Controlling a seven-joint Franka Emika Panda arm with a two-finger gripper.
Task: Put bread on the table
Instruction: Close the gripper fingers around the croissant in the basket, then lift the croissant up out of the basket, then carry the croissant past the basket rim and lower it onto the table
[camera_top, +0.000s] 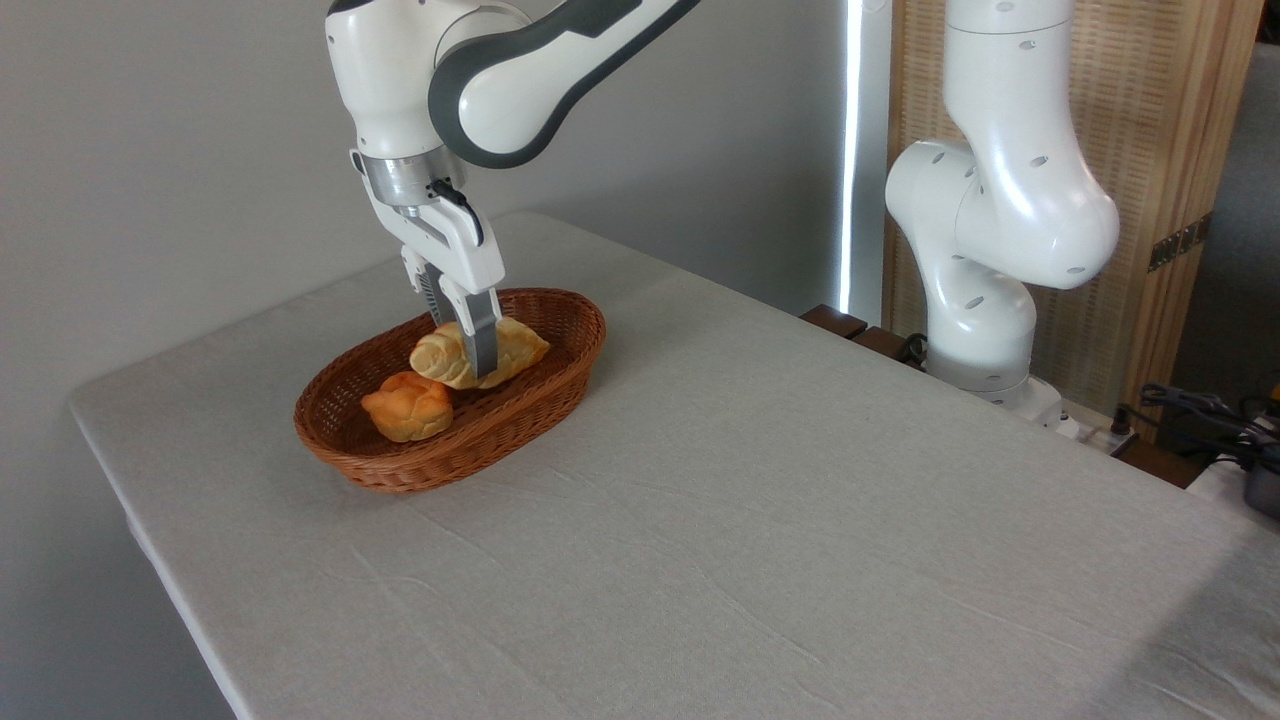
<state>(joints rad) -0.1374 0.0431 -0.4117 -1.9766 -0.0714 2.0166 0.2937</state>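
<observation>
Bread (440, 358) is sitting between your jaws (472, 350), which are closing around its middle inside the wicker basket (560, 390). Beside it, to the lower left, a round bun (408, 405) is lying in the same basket, which is resting on the table (760, 520).

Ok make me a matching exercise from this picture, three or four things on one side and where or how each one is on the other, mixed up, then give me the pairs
Things:
1. bread
2. round bun
3. wicker basket
4. pincer

States or places:
A. sits on the grey table, holding both baked items
B. lies alone in the basket's near-left end
C. reaches down into the basket, fingers on either side of the long loaf
D. pale golden and long, between the fingers, over the middle of the basket

Pairs: 1-D, 2-B, 3-A, 4-C
</observation>
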